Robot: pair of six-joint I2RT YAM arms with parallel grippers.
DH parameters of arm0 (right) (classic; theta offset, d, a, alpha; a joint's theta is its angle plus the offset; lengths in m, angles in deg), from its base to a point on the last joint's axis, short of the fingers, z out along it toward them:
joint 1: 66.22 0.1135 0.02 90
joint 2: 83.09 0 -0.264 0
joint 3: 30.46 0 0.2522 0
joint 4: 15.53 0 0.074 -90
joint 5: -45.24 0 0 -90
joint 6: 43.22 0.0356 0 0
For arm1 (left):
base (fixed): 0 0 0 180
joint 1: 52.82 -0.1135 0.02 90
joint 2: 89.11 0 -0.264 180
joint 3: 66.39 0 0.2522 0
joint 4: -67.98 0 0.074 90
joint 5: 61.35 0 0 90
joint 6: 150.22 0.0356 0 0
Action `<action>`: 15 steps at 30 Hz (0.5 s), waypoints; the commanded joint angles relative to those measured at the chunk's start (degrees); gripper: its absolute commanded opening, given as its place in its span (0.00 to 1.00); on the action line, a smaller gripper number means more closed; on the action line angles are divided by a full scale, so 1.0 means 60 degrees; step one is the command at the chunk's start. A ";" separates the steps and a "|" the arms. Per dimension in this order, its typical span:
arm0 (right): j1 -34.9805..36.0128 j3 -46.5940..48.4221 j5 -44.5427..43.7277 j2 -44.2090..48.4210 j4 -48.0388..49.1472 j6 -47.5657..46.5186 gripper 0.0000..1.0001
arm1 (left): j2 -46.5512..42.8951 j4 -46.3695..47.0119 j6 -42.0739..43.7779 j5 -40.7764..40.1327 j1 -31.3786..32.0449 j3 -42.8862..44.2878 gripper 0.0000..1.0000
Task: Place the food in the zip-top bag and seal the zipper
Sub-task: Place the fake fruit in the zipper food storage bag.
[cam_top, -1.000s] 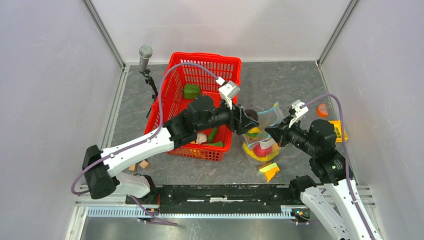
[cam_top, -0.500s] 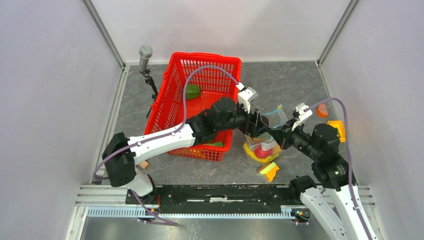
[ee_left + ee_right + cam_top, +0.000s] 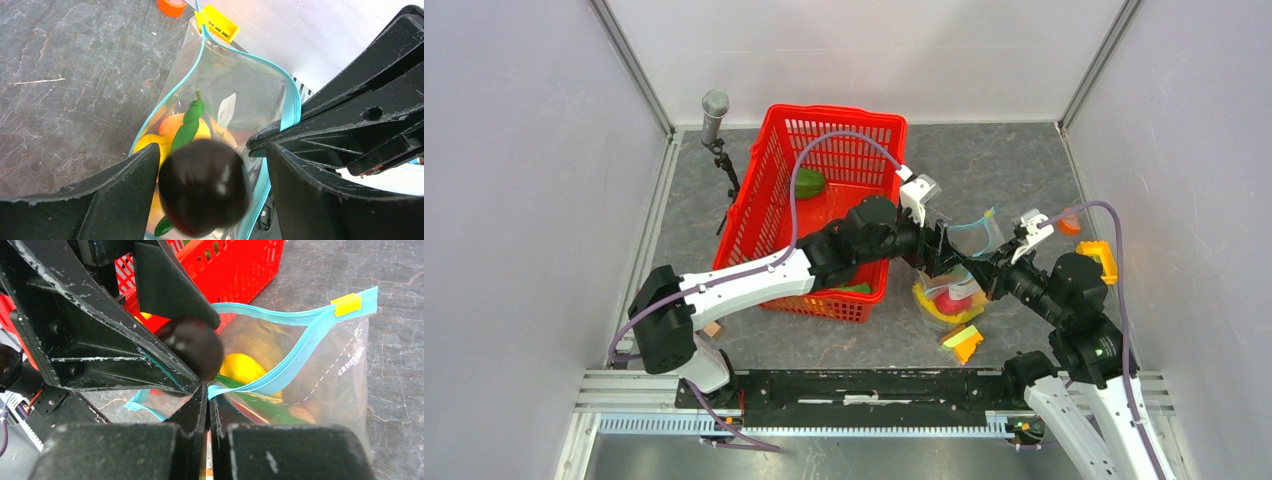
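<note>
The clear zip-top bag (image 3: pixel 959 285) stands right of the basket, mouth up and wide open. Its light blue zipper (image 3: pixel 300 322) rings the mouth. My right gripper (image 3: pixel 209 387) is shut on the near edge of the zipper strip and holds the mouth up. My left gripper (image 3: pixel 210 150) hovers over the mouth. The dark eggplant (image 3: pixel 202 185) is between its fingers, blurred, with a gap to the right finger. Inside the bag I see a yellow banana (image 3: pixel 245 367), a green pepper (image 3: pixel 187 127), an orange (image 3: pixel 172 125) and a red apple (image 3: pixel 951 298).
The red lattice basket (image 3: pixel 769 190) stands left of the bag with a green pepper (image 3: pixel 807 183) inside. A block stack (image 3: pixel 965 343) lies in front of the bag. A yellow crate (image 3: pixel 1104 258) and an orange piece (image 3: pixel 1069 222) sit at the right. A microphone stand (image 3: pixel 715 110) is back left.
My left gripper has moved the eggplant slightly right and lower above the bag mouth. My right gripper has shifted slightly right with the bag edge. The eggplant now looks loose in the jaws.
</note>
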 commanded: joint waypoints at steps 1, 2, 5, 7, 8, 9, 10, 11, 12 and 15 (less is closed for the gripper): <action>0.0067 -0.0015 0.0653 0.0265 0.1284 0.0418 0.04 | -0.0241 0.0565 0.0546 -0.0492 0.0023 0.0088 0.89; 0.0072 -0.0049 0.0618 0.0274 0.1295 0.0441 0.04 | -0.0316 0.0577 0.0541 -0.0525 0.0031 0.0061 0.93; 0.0072 -0.0115 0.0545 0.0251 0.1314 0.0462 0.03 | -0.0578 0.0610 0.0606 -0.0563 0.0029 -0.0051 0.96; 0.0071 -0.0161 0.0545 0.0244 0.1390 0.0492 0.03 | -0.0759 0.0681 0.0667 -0.0627 0.0029 -0.0165 0.97; 0.0072 -0.0170 0.0543 0.0263 0.1418 0.0501 0.04 | -0.0850 0.0680 0.0683 -0.0696 0.0026 -0.0216 0.98; 0.0071 -0.0184 0.0545 0.0264 0.1456 0.0532 0.03 | -0.0911 0.0676 0.0712 -0.0751 0.0009 -0.0255 0.98; 0.0072 -0.0184 0.0543 0.0257 0.1481 0.0559 0.04 | -0.0960 0.0670 0.0729 -0.0804 0.0008 -0.0313 0.98; 0.0061 -0.0185 0.0530 0.0274 0.1493 0.0586 0.03 | -0.0976 0.0627 0.0753 -0.0812 0.0014 -0.0338 0.96; 0.0065 -0.0185 0.0492 0.0278 0.1488 0.0619 0.03 | -0.0969 0.0425 0.0813 -0.0812 0.0013 -0.0300 0.94; 0.0072 -0.0156 0.0155 0.0240 0.1309 0.0705 0.04 | -0.1048 -0.0038 0.0977 -0.0828 0.0012 -0.0219 0.94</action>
